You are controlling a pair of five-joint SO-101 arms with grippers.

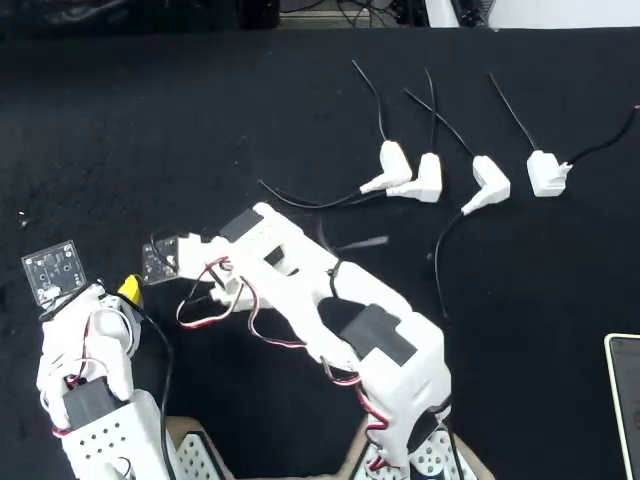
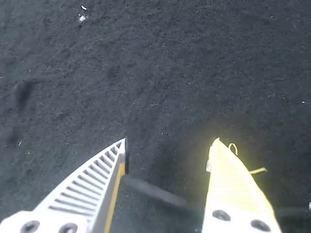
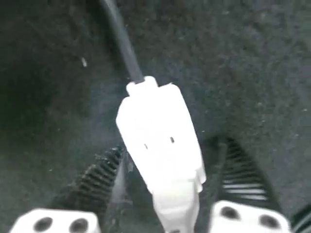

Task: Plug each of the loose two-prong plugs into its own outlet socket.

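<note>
Right tool (image 3: 171, 148) is closing on a white plug (image 3: 155, 126), its cord (image 3: 121, 43) trailing away, well left of the row of four white connectors (image 1: 425, 180). Left tool (image 2: 170, 141) is hanging wide open over the black tabletop (image 2: 170, 58), farther left of that row.

Matt black felt-like cloth (image 1: 120, 130), smooth white plastic plug (image 3: 160, 141), ribbed plastic fingers (image 2: 92, 187)

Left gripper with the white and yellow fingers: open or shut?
Open. The left gripper shows its white and yellow tips well apart, bare black tabletop between them.
</note>
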